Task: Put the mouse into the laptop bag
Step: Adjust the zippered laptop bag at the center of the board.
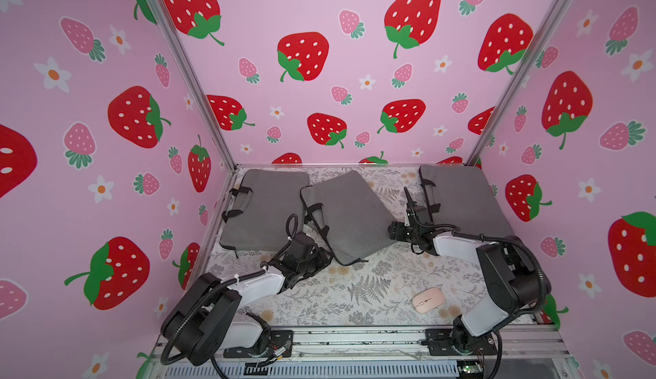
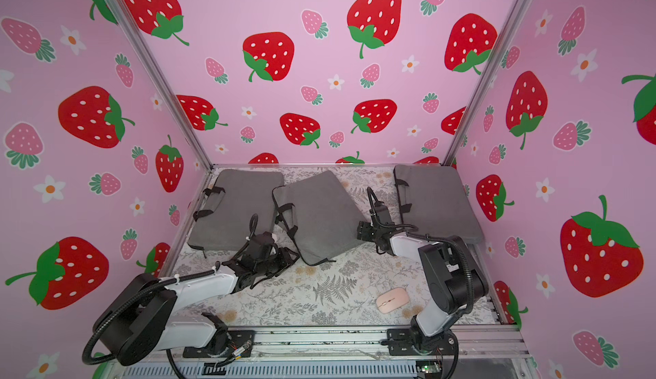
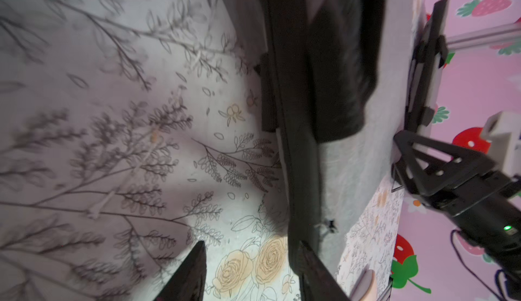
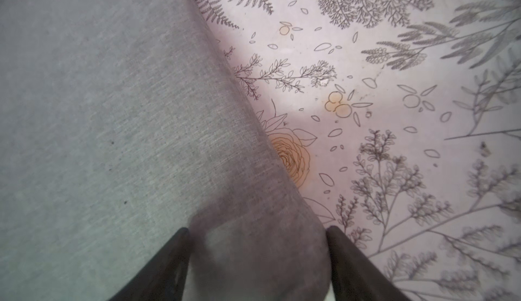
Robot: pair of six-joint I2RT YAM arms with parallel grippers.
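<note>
Three grey laptop bags lay along the far edge of the table: the left laptop bag in the far left corner, the right laptop bag in the far right corner, and the middle laptop bag between them, turned askew. The pink mouse rested on the floral cloth near the front edge, towards the right front corner, well apart from all three bags and from both of my grippers.

Progress, as I judged it: the task was at its start. The mouse had not been picked up, and I could confirm no opening on any bag. Remaining steps were to open the bag, fetch the mouse and place it inside.

My left gripper stood at the near left corner of the middle laptop bag, beside its black handle strap. Its jaws were apart, with only bare cloth between them. My right gripper stood at the opposite edge of the same bag. Its jaws were also apart and straddled the bag's rounded edge, and I could confirm no grip on the fabric.

View differences:
1. Both top views showed the mouse and all three bags, but not my jaw gaps.
2. The right wrist view showed the gap, the grey fabric and the cloth, but no mouse.
3. The left wrist view showed the strap close up, with my right gripper across the bag.
</note>
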